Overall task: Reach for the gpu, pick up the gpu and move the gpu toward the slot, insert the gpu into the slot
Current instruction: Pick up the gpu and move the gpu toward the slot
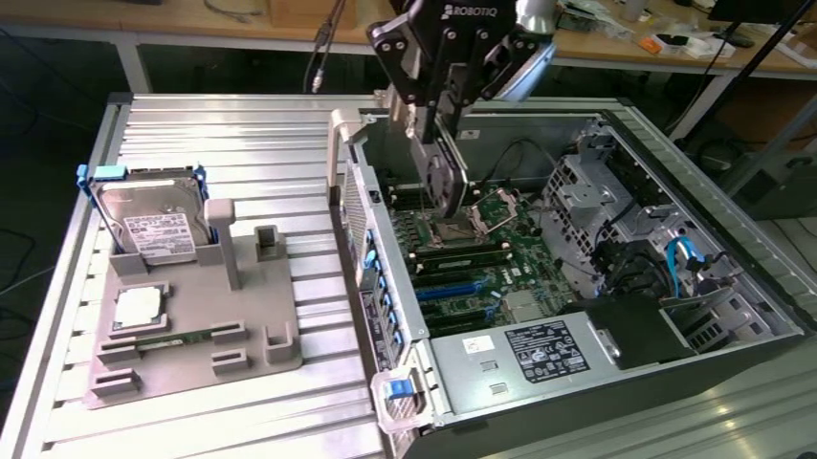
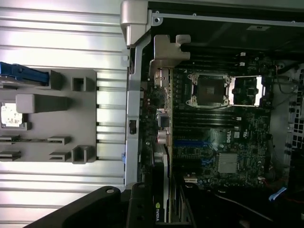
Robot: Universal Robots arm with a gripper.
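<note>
1. We see the gripper (image 1: 428, 129) partly closed, clamping the graphics card (image 1: 443, 186) upright on its edge.
2. We find the graphics card hanging over the motherboard (image 1: 518, 239).
3. The blue slot (image 1: 450, 283) lies on the motherboard, apart from the graphics card.

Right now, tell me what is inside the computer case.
A green motherboard with an open CPU socket, blue slot and a labelled power supply. The gpu, gripped by the pincer, hangs over the board and hides the part behind it.
</note>
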